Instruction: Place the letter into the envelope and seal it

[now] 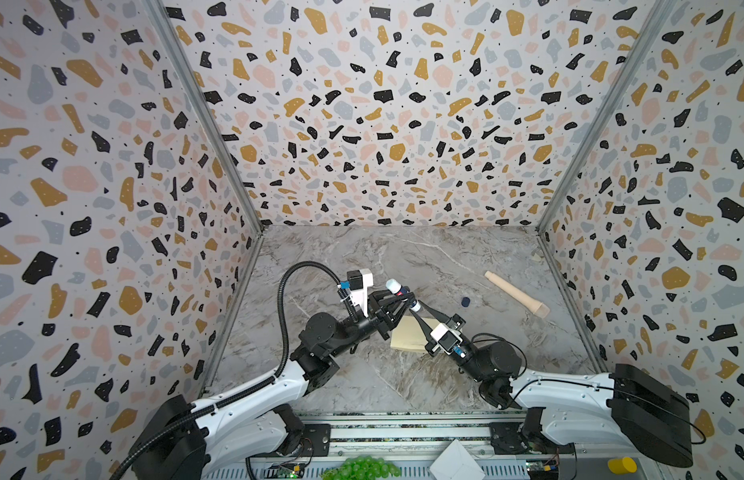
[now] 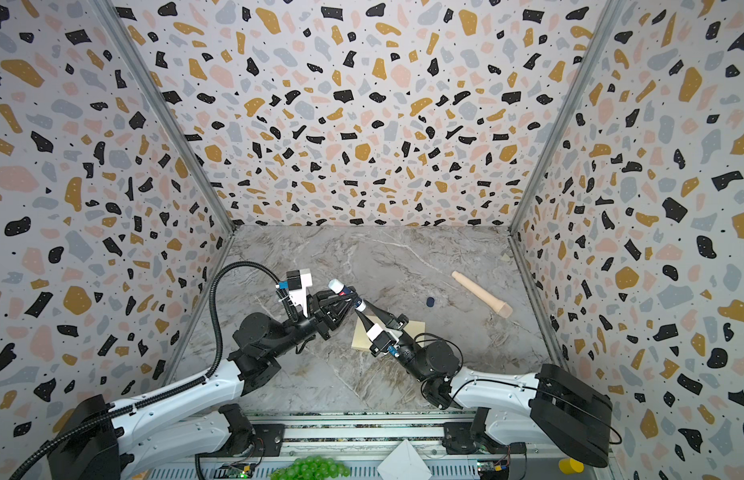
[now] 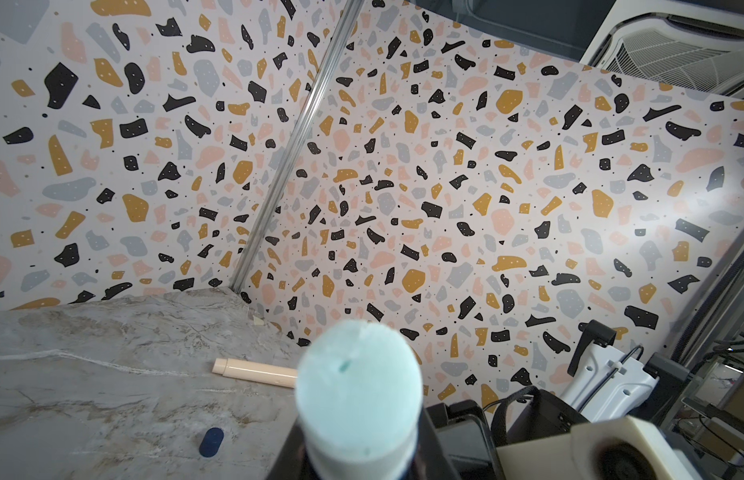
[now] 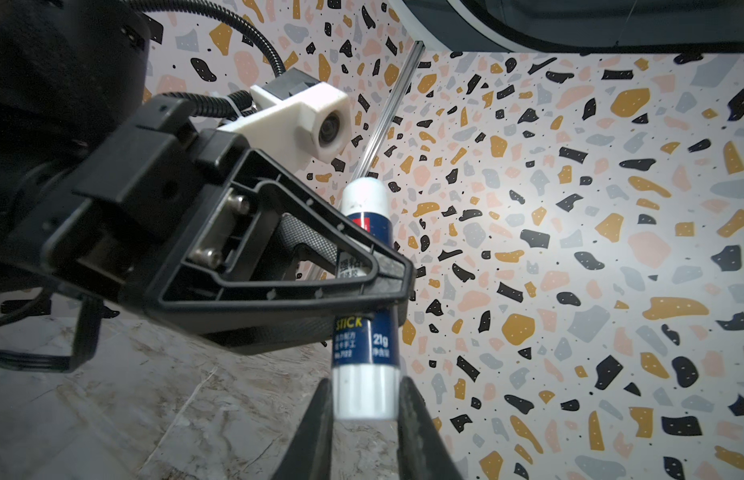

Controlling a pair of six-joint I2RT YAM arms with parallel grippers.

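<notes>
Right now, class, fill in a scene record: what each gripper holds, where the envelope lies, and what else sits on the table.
left gripper: shut around the blue barrel of the glue stick, held above the table
right gripper: shut on the glue stick's white base
glue stick tip: uncapped, pale end exposed
envelope: flat on the marble table, beneath both grippers
loose items: dark blue cap; beige tapered rod, farther back on the right

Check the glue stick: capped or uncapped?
Uncapped. The left wrist view shows the glue stick with a bare pale tip, and what looks like its dark blue cap lies apart on the table.
</notes>
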